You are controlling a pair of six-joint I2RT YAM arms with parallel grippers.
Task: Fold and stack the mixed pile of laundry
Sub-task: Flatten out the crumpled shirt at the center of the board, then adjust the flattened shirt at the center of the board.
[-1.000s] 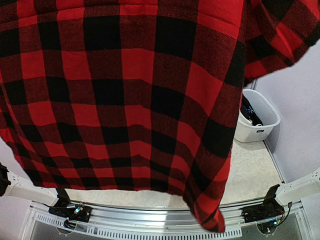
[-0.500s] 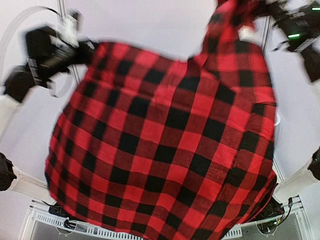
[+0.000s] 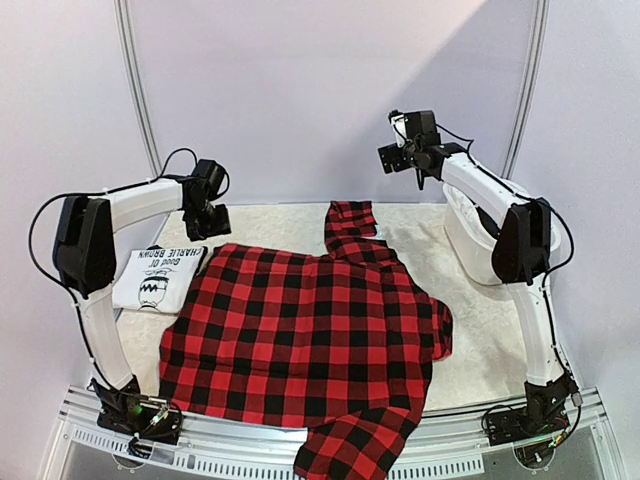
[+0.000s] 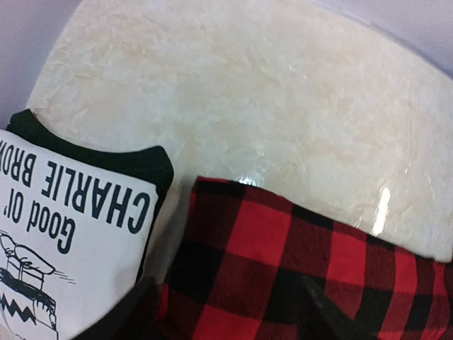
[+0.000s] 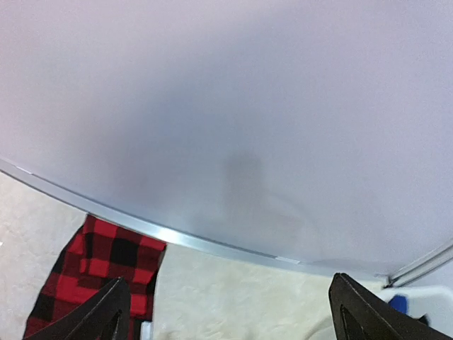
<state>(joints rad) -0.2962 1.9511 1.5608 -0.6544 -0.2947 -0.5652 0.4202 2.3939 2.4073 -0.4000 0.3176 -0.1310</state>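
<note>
The red-black plaid shirt [image 3: 310,335] lies spread flat on the table, one sleeve [image 3: 350,225] reaching toward the back and the other hanging over the near edge. A folded white T-shirt [image 3: 160,275] with black lettering rests to its left. My left gripper [image 3: 210,220] hovers low over the shirt's far left corner. In the left wrist view it [image 4: 226,322] is open above the plaid [image 4: 297,262], with the T-shirt [image 4: 64,227] beside it. My right gripper [image 3: 400,158] is raised at the back right. It [image 5: 237,319] is open and holds nothing, and the sleeve [image 5: 92,276] lies below it.
A white tub [image 3: 470,235] stands at the back right, partly hidden behind the right arm, and its corner [image 5: 425,308] shows in the right wrist view. Bare cream tabletop [image 3: 490,330] lies right of the shirt. The back wall is close behind both grippers.
The plaid shirt hung in front of the camera, swung outward, and now lies flat on the table. Both grippers opened and let it go; both came down.
</note>
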